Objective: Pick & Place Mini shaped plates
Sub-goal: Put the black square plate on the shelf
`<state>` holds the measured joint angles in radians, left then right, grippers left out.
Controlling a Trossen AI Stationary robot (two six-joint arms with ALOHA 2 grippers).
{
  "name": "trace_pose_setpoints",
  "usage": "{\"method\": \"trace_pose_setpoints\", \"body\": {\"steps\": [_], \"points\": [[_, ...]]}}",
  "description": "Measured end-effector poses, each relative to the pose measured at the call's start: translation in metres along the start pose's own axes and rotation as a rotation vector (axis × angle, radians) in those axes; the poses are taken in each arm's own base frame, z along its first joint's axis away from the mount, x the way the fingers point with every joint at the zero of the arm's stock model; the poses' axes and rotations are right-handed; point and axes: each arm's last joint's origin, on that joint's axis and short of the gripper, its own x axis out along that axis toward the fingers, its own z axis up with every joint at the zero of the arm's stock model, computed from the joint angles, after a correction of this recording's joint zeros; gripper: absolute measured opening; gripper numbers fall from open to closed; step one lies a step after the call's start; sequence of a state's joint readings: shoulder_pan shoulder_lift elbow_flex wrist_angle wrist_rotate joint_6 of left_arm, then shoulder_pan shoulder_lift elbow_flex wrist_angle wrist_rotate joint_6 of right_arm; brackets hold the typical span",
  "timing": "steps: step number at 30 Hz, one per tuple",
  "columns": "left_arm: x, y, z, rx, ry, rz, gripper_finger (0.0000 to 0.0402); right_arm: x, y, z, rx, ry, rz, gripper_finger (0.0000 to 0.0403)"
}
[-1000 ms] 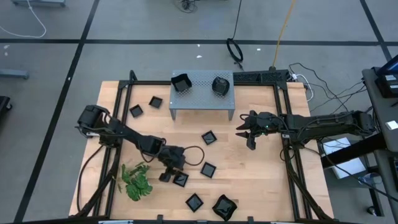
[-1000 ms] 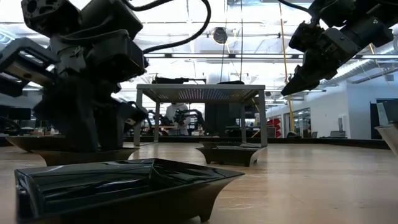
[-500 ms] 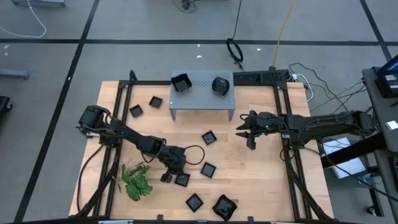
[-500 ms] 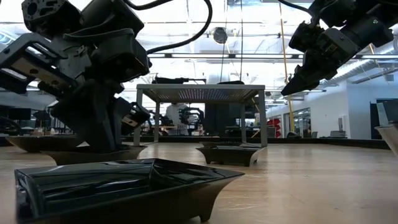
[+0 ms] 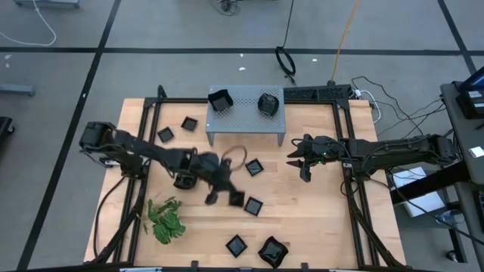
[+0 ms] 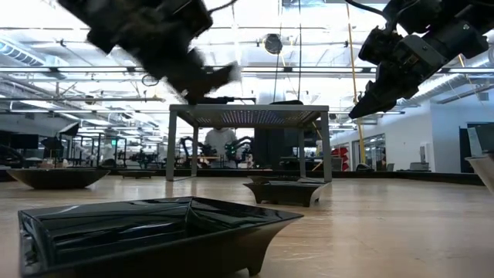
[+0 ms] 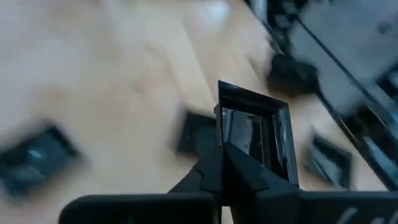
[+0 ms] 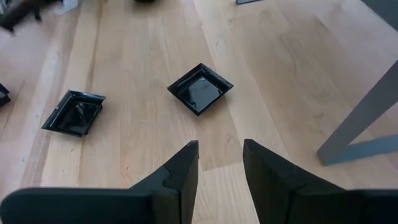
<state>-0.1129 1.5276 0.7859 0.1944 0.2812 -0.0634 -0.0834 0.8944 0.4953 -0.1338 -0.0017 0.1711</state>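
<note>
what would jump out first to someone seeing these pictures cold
The left pincer, shut on a small square black plate, is lifted above the middle of the table. Behind it stands the grey perforated stand at the table's far edge, with two black dishes on top. The right pincer hangs open over the table's right side, above loose plates on the wood.

Overhead cam: straight down on whole table (image 5: 318, 204), both arms in shot. Low cam: tabletop height, level across wood, big black dish (image 6: 147, 232) right up close, grey stand (image 6: 248, 116) mid-distance, room behind. L wrist cam: tight, blurred, looking past own fingers. R wrist cam: angled down at wood, close. Stand shared by overhead (image 5: 246, 113) & low views.
</note>
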Motion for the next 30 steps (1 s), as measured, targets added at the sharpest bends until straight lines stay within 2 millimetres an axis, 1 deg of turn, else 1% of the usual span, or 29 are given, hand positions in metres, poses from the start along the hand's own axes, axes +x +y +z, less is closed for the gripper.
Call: {"method": "trace_pose_setpoints", "body": {"steps": [2,4,6,9,11,13,17,20,22,25,27,30], "points": [[-0.013,0.012,0.014,0.018,-0.026,0.070,0.0013,0.000,0.000,0.000,-0.001,-0.002,0.001,0.0116],[-0.023,0.027,0.028,0.051,-0.033,0.130,0.0012,0.000,0.000,0.000,0.000,0.000,0.000,0.0116],[-0.033,0.042,0.036,0.059,0.021,0.180,0.0006,0.000,0.000,0.000,0.000,-0.002,0.000,0.0116],[-0.048,0.064,0.056,0.077,0.041,0.281,0.0006,0.000,0.000,0.000,0.000,0.001,0.000,0.0116],[-0.060,0.075,0.067,0.100,0.064,0.342,0.0011,0.000,0.000,0.000,0.000,-0.001,0.000,0.0116],[-0.072,0.085,0.082,0.142,0.049,0.399,0.0013,0.000,0.000,0.000,0.000,0.000,0.000,0.0116],[-0.099,0.104,0.106,0.178,0.007,0.479,0.0005,0.000,0.000,0.000,0.000,-0.001,0.000,0.0116],[-0.113,0.122,0.116,0.179,-0.020,0.533,0.0011,0.000,0.000,0.000,0.000,-0.001,0.000,0.0116],[-0.119,0.135,0.116,0.148,-0.010,0.547,0.0015,0.000,0.000,0.000,0.000,-0.001,0.001,0.0116],[-0.118,0.154,0.117,0.119,-0.005,0.528,0.0009,0.000,0.000,0.000,0.000,-0.002,0.001,0.0116],[-0.115,0.165,0.114,0.082,0.032,0.517,0.0005,0.000,0.000,0.000,0.000,-0.002,0.000,0.0116],[-0.110,0.180,0.114,0.059,0.073,0.518,0.0012,0.000,0.000,0.000,0.000,-0.002,0.000,0.0116]]}}
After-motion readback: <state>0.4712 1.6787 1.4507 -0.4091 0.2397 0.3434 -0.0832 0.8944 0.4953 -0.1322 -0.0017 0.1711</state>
